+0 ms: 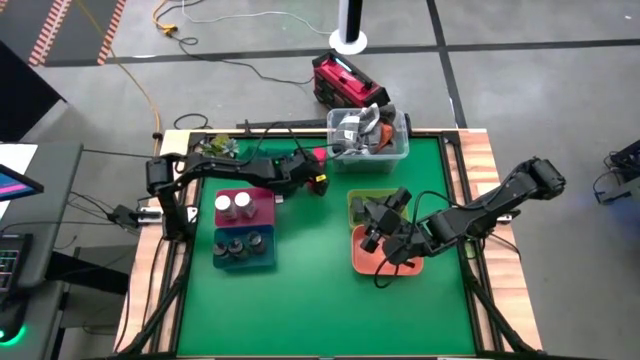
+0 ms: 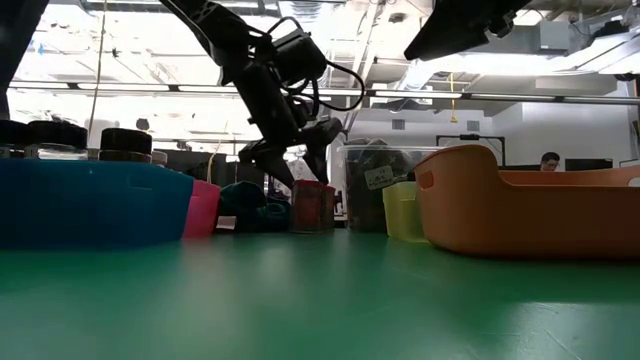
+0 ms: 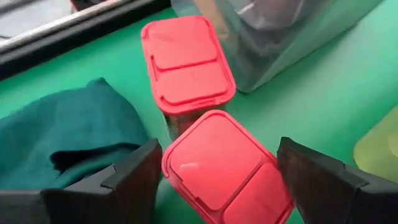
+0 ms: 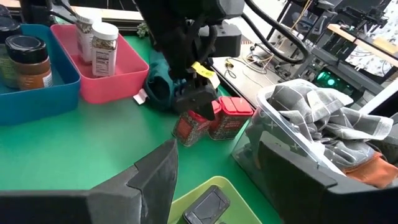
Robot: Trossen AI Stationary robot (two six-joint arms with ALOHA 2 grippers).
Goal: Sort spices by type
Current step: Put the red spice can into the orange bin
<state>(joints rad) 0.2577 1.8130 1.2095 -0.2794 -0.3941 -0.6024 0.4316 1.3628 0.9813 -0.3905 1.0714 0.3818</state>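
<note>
From above, the left end effector [image 1: 318,181] was reaching across the green desk [image 1: 310,300] to the far side, just beside the clear tub [image 1: 368,140] stuffed with grey cloth. The pink tray [image 1: 262,210] had two white-topped jars [image 1: 233,206] in it, and the blue tray [image 1: 262,260] right next to it held three dark-lidded jars [image 1: 237,247]. The right end effector [image 1: 377,236] hung over the orange tray [image 1: 362,262], with the yellow-green tray [image 1: 356,200] just behind it. A red case sat on the floor past the desk.

Down at desk level, the left end effector [image 2: 300,160] hovered right above a red-lidded spice box [image 2: 312,206], fingers spread. The blue tray [image 2: 95,205] blocked a lot of the near side, and the orange tray [image 2: 520,215] did the same on the other.

The left wrist view showed two red-lidded spice boxes [image 3: 186,62] touching each other, the nearer one sitting between the open fingers [image 3: 134,177] but not pinched. A teal cloth [image 3: 68,130] lay bunched beside them, with the tub wall close on the other side. No readable writing on the lids.

From the right wrist, its own fingers [image 4: 158,174] were spread with nothing between them. One dark grey block [image 4: 208,205] lay in the yellow-green tray. The jar labels were too small to read.
</note>
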